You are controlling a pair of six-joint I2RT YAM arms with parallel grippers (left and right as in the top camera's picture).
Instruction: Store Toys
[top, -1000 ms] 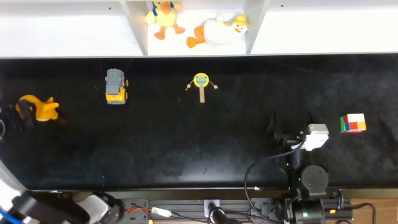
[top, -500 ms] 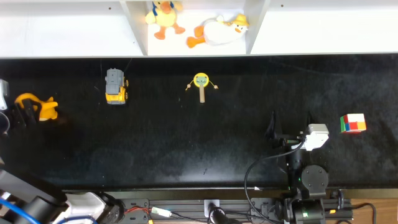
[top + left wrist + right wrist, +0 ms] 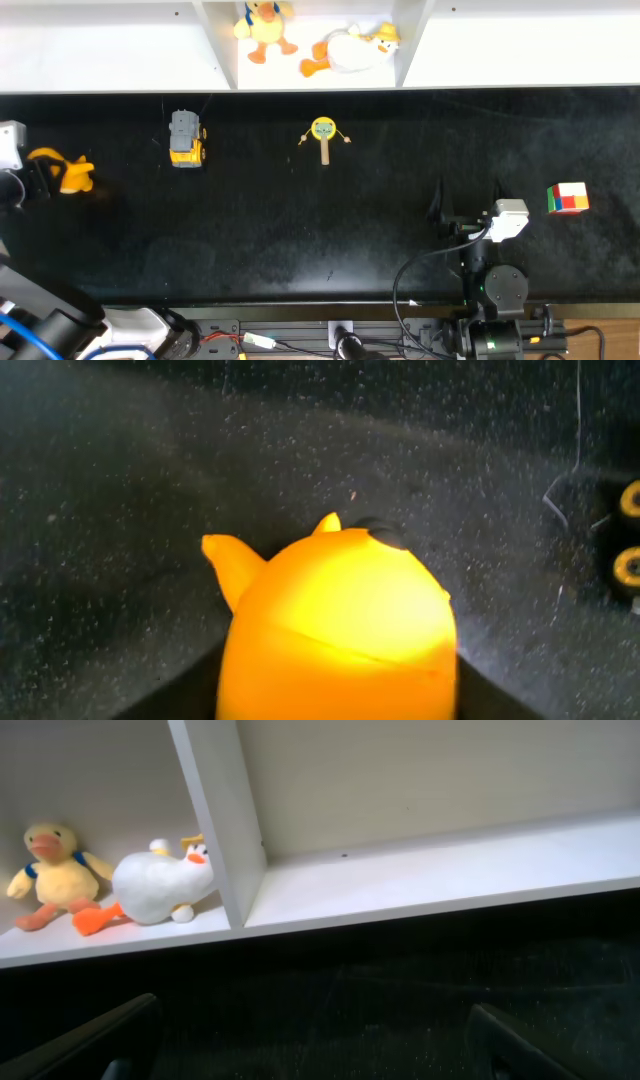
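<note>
orange toy point(image 3: 340, 630) in left claw point(image 3: 38, 180): smooth glossy plastic | worktop point(image 3: 300, 230) beneath claw: black, slightly shiny, speckled, smooth | shelf point(image 3: 400, 890) ahead of right claw point(image 3: 466, 205): white, smooth, matt | yellow duck point(image 3: 50, 870), white duck point(image 3: 150, 885) on it: soft plush cloth

A black, lightly speckled tabletop point(image 3: 300, 240) spanned the scene. Along its far edge stood a white shelf unit point(image 3: 110, 50), split by upright dividers point(image 3: 215, 820) into open compartments.

Black table point(image 3: 300, 230) bearing toy truck point(image 3: 186, 138), rattle point(image 3: 323, 136), colour cube point(image 3: 567, 198), white shelf point(image 3: 120, 50) holding yellow duck point(image 3: 264, 25), white duck point(image 3: 350, 48)
</note>
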